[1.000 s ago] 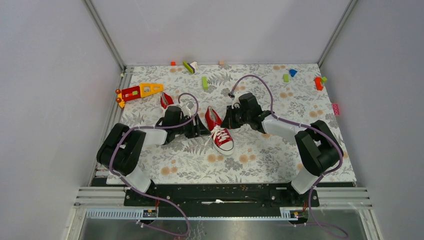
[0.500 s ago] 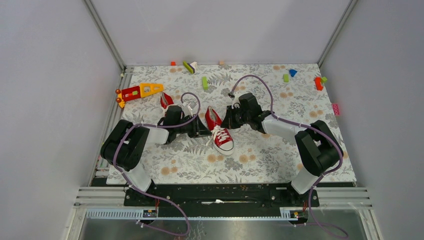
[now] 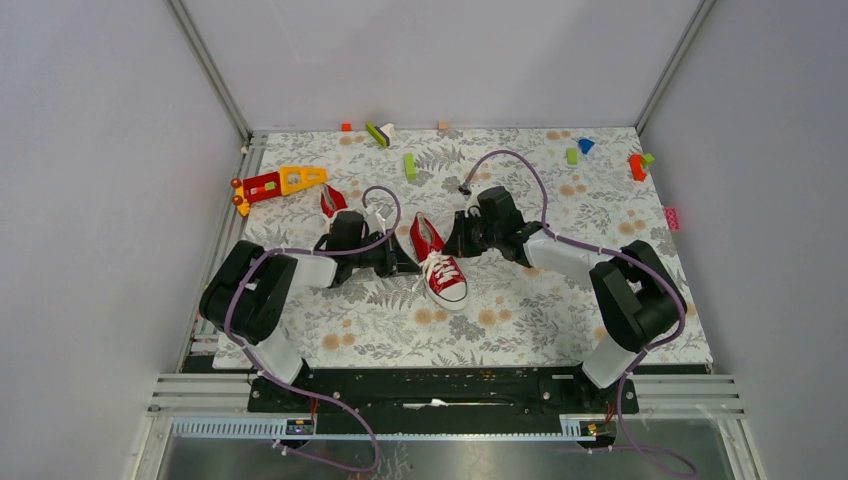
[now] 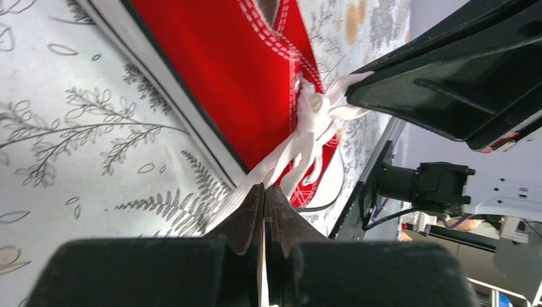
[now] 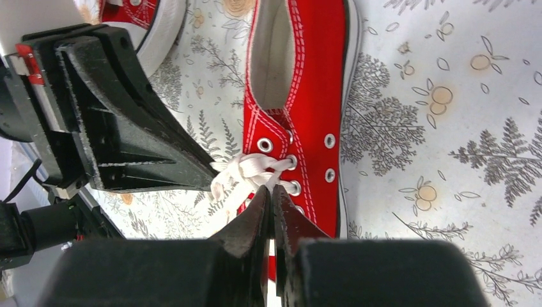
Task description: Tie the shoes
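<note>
One red shoe's [image 3: 440,262] laces [image 4: 307,121] in left gripper [image 4: 265,192] and right gripper [image 5: 271,192].

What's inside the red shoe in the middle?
The shoe shows only pale lining through its opening, nothing else. The toe end inside is hidden under the red canvas and laces.

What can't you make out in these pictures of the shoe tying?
Second shoe: top view, mostly hidden by the left arm.
Laces: knot unclear, bunched against the right gripper in the left wrist view.
Middle shoe, its toe: right wrist view, behind that gripper's own fingers.
</note>
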You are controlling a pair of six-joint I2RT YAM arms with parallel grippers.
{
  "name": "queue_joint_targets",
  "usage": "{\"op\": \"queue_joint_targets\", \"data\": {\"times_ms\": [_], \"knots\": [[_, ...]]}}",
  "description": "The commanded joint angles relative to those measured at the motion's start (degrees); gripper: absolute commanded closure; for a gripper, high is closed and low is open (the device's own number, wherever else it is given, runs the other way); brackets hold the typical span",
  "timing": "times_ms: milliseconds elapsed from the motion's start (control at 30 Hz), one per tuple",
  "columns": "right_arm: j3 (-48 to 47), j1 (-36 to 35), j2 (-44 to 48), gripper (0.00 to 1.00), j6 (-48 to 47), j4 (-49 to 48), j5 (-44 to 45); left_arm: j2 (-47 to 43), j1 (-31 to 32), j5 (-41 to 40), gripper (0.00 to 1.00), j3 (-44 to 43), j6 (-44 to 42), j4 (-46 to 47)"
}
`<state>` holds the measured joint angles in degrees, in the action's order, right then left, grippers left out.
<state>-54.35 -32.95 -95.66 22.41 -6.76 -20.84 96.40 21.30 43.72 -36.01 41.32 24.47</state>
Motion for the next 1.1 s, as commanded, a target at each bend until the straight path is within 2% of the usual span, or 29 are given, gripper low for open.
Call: {"op": "queue_joint_targets", "data": {"times_ms": [0, 300, 633, 833, 1067], "knots": [[1.0, 0.3, 1.7, 1.0, 2.2, -0.9, 3.8, -3.9, -0.4, -4.1, 1.0, -2.9, -4.7, -6.8], [0.5, 1.1, 0.6, 1.0, 3.1, 3.4, 10.7, -4.2, -0.3, -11.5, 1.0, -4.5, -8.0, -14.8], [-0.1, 1.6, -0.3, 1.0, 3.2, 6.3, 16.8, -2.0, -0.2, -17.2, 1.0, -6.5, -9.1, -19.4], [-1.0, 1.7, -1.4, 1.0, 3.5, 9.9, 22.9, -0.9, 2.0, -28.2, 1.0, -9.6, -11.2, -27.7], [-1.7, 1.5, -2.5, 1.0, 4.9, 12.0, 29.0, -0.1, 4.9, -37.1, 1.0, -12.9, -12.3, -34.8]]}}
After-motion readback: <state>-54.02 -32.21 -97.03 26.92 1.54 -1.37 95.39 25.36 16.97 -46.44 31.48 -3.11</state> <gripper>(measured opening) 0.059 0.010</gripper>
